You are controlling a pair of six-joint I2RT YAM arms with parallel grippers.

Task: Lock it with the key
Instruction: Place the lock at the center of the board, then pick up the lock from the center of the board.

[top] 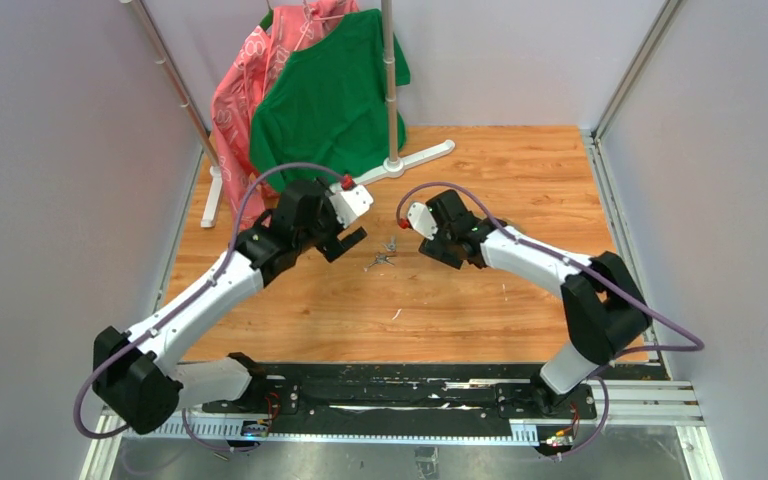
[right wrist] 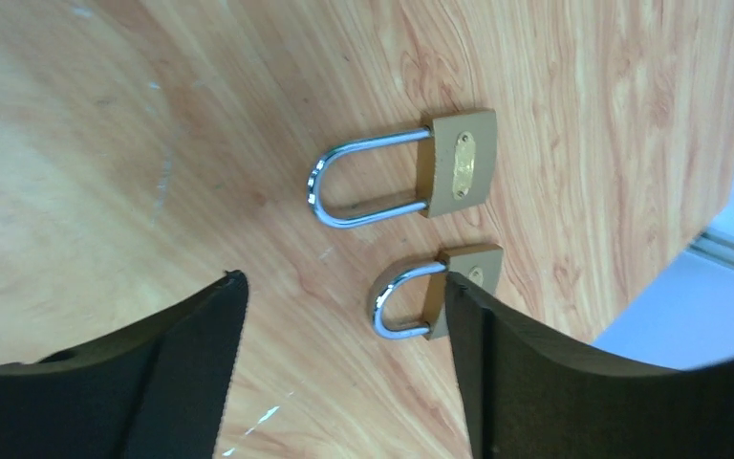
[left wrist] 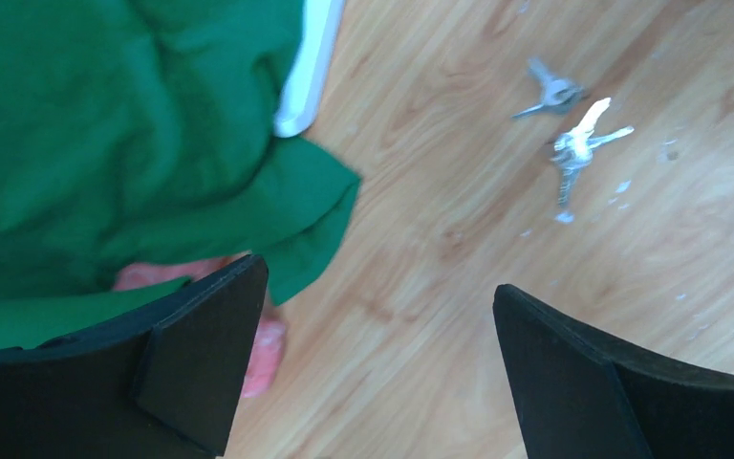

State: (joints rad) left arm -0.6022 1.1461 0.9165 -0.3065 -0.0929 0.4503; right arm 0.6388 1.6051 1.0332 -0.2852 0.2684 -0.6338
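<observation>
Two small silvery key clusters lie on the wooden table between my grippers; the key cluster (top: 380, 260) nearer me shows in the left wrist view (left wrist: 578, 148), with a second cluster (left wrist: 554, 94) just beyond it. My left gripper (top: 345, 242) is open and empty (left wrist: 377, 282), a little to the left of the keys. My right gripper (top: 438, 250) is open and empty (right wrist: 344, 280), to the right of the keys. Two brass padlocks with silver shackles lie flat in the right wrist view: one (right wrist: 459, 164) in full view, the other (right wrist: 430, 296) partly behind my right finger.
A clothes rack with a white base (top: 415, 160) stands at the back, with a green shirt (top: 330, 95) and a pink garment (top: 250, 70) hanging from it. The green cloth (left wrist: 105, 124) hangs close to my left gripper. Grey walls close in both sides.
</observation>
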